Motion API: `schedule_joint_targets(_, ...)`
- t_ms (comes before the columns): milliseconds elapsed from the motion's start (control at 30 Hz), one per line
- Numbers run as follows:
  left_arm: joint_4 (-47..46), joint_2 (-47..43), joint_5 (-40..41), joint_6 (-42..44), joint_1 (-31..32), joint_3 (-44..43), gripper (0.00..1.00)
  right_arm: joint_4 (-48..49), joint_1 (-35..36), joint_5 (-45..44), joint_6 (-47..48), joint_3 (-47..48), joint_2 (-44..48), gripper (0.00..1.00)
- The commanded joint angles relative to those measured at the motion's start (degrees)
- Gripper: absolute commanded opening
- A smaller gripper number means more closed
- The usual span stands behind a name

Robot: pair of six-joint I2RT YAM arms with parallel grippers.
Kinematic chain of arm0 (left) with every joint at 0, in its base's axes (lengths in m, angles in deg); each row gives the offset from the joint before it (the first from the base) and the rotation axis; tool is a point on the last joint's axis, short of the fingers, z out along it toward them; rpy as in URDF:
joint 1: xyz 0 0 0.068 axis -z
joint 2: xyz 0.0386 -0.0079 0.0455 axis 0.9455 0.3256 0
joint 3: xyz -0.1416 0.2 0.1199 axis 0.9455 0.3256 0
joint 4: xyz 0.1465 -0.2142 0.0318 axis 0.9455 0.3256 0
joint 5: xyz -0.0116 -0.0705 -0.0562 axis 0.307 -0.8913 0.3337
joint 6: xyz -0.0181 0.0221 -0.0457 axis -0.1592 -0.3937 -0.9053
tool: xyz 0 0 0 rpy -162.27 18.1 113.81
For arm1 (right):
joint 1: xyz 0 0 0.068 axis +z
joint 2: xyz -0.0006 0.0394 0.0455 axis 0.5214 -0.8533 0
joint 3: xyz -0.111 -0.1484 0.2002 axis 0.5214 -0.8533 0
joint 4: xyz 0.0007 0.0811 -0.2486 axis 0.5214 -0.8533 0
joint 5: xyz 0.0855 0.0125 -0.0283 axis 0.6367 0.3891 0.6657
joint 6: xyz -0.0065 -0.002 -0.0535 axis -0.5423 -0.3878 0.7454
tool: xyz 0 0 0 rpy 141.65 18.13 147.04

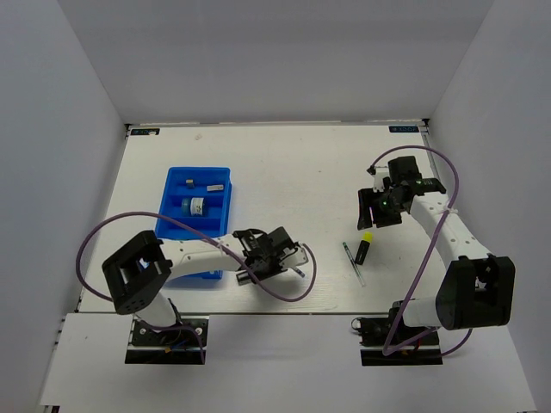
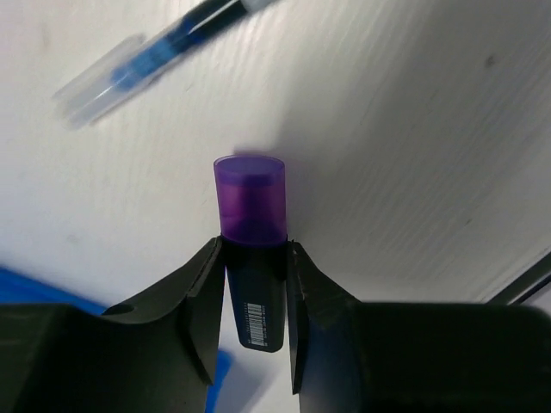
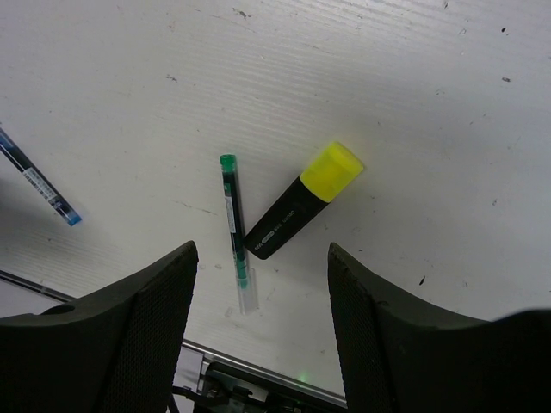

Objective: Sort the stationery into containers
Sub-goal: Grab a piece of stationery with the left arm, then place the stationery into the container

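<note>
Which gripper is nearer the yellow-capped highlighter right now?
Right. The right gripper hangs open just beyond the yellow-capped highlighter, not touching it. The left gripper is far across the table, shut on the purple-capped highlighter near the blue tray.

Two highlighters: one purple-capped highlighter (image 2: 250, 202), one yellow-capped highlighter (image 3: 303, 206). Two thin pens: one green pen (image 3: 231, 215) and one blue pen (image 2: 146, 60) with a clear cap. Two small pale erasers, counted as first eraser (image 1: 188, 181) and second eraser (image 1: 213, 184). One round tin (image 1: 197, 206). One blue tray (image 1: 198, 170), split into compartments, number not countable with an arm across the near end. Two arms, one gripper each: left gripper (image 2: 254, 251), right gripper (image 3: 260, 251). Two fingers per gripper, four in all.
</note>
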Motion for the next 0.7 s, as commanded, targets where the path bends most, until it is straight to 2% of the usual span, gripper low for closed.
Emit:
schedule_joint_targets(0,4.37,-6.56,5.97,3.7,-2.03,-3.29,0.02,-0.14,-0.5,1.45,-0.02,-0.47,1.6,0.65)
schedule_joint_targets(100,9.11,-13.21,4.23,8.18,-7.12,-6.63,0.0,-0.14,-0.85,1.81,0.07,-0.56,1.86,0.65)
schedule_joint_targets(300,11.92,-23.94,-4.82,20.56,-18.09,-7.87,0.0,0.21,-0.94,2.24,0.42,-0.73,2.04,0.67)
schedule_joint_targets(367,14.03,-24.93,-10.77,25.84,-21.27,-8.04,0.04,0.12,-1.02,2.25,0.42,-0.82,2.04,0.67)
schedule_joint_targets(400,15.6,-24.75,-13.68,27.25,-26.59,-9.09,0.04,0.21,-1.02,2.42,0.34,-0.73,2.04,0.67)
schedule_joint_targets(467,17.72,-23.7,-17.11,29.8,-29.62,-9.62,0.04,0.39,-1.03,2.42,0.34,-0.82,1.95,0.67)
schedule_joint_targets(500,20.51,-23.35,-19.31,34.59,-34.24,-10.58,0.04,0.3,-1.11,2.6,0.42,-0.82,1.95,0.67)
schedule_joint_targets(533,21.06,-23.87,-20.9,36.03,-35.42,-10.24,0.04,0.39,-1.11,2.51,0.25,-0.91,1.87,0.67)
schedule_joint_targets(633,11.98,-27.62,-23.28,40.35,-43.31,-5.15,0.0,0.47,-1.29,2.68,0.25,-0.82,1.6,0.67)
schedule_joint_targets(667,10.62,-28.35,-29.9,41.23,-45.08,-3.06,0.0,0.48,-1.38,2.77,0.16,-0.91,1.51,0.67)
